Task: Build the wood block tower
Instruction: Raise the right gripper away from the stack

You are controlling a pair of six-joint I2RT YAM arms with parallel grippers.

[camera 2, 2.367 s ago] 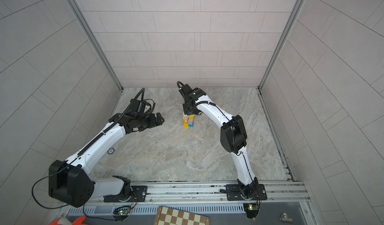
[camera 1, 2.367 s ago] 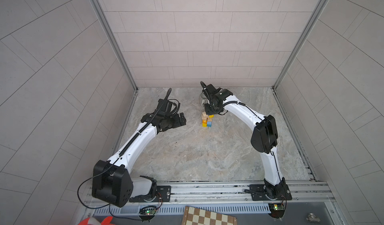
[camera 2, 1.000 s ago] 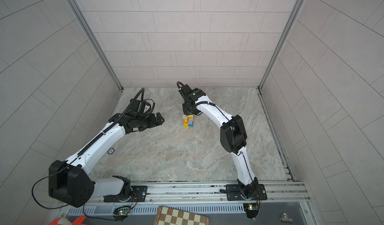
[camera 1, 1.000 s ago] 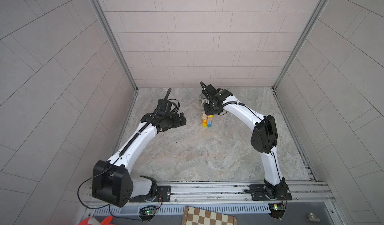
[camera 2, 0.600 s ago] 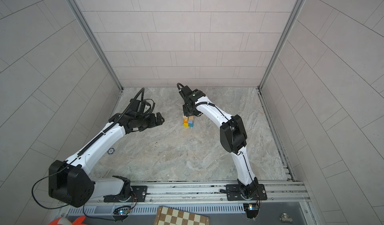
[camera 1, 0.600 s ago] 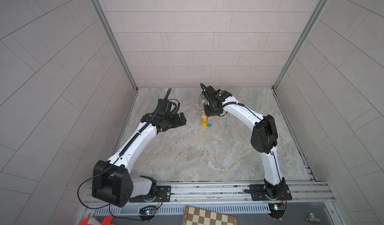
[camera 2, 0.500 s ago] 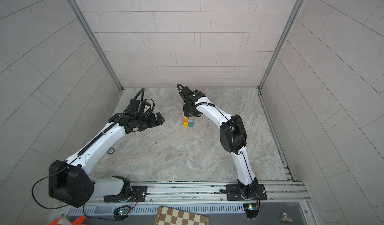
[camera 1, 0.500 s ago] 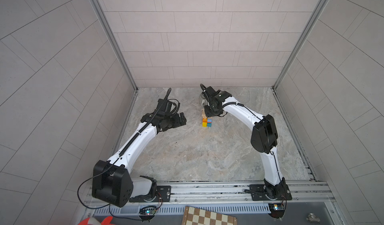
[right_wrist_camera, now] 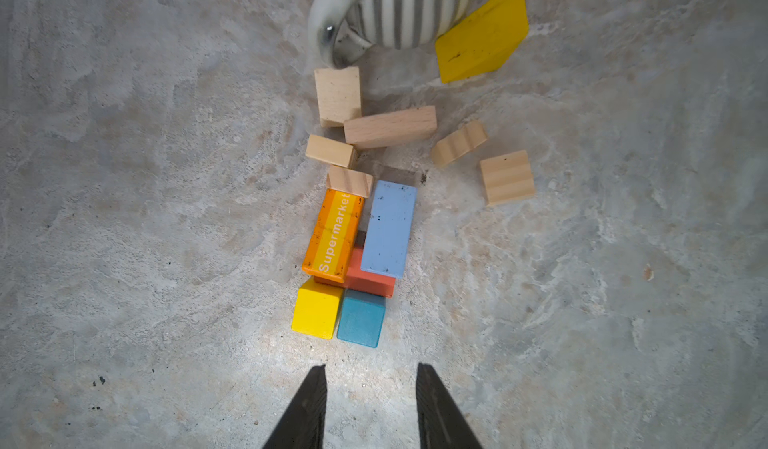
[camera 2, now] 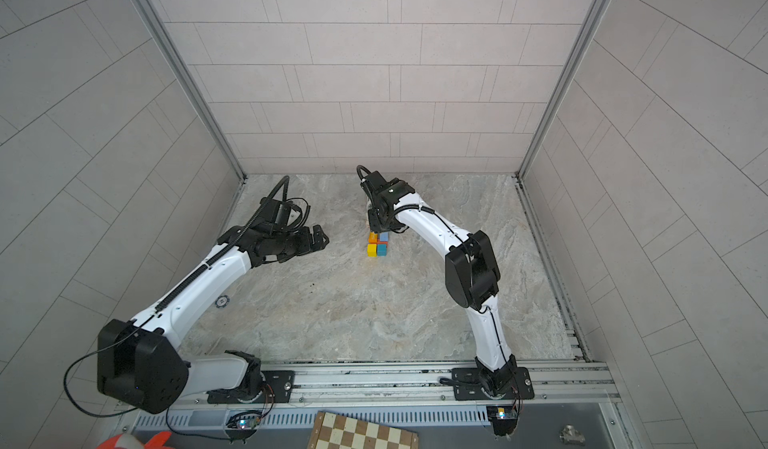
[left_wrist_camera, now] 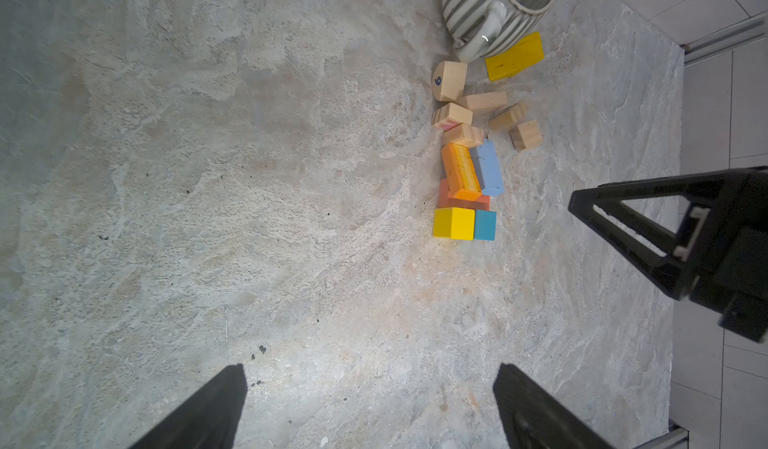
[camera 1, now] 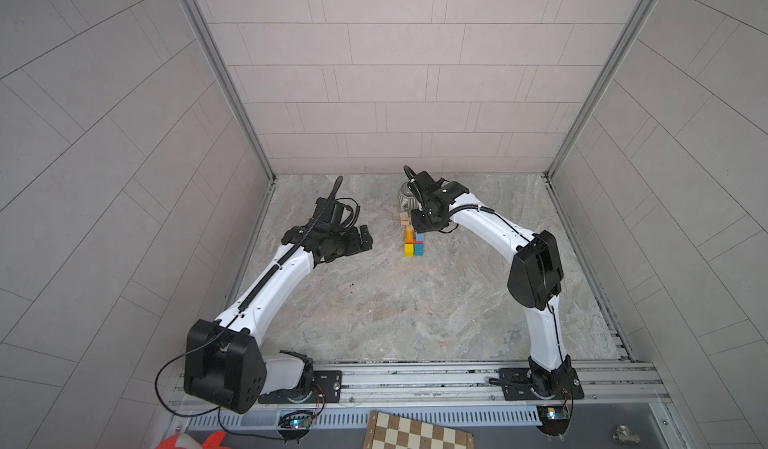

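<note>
From my seat the block tower (camera 1: 414,243) is only a low heap, lying toward 12 o'clock of the floor's middle. A yellow cube (right_wrist_camera: 316,314) and a teal cube (right_wrist_camera: 360,318) sit side by side at its 6 o'clock end. Behind them lies a red brick (right_wrist_camera: 370,276), with an orange brick (right_wrist_camera: 334,235) lettered "Supermarket" and a blue brick (right_wrist_camera: 389,226) resting on it, both pointing to 12 o'clock. Plain wood pieces (right_wrist_camera: 390,126) lie scattered further that way, up to a striped grey mug (right_wrist_camera: 399,6), and a yellow wedge (right_wrist_camera: 482,35) sits right against the mug. My right gripper (right_wrist_camera: 371,370) hangs above the heap, its jaws partly apart with nothing between them. My left gripper (left_wrist_camera: 370,380) waits at 9 o'clock, well apart from the blocks, spread wide and empty. The floor (camera 1: 395,310) is mottled grey stone, closed in by pale tiled walls (camera 1: 395,94). At 6 o'clock I see the metal rail (camera 1: 415,378) and a chessboard (camera 1: 415,432) beyond it.
</note>
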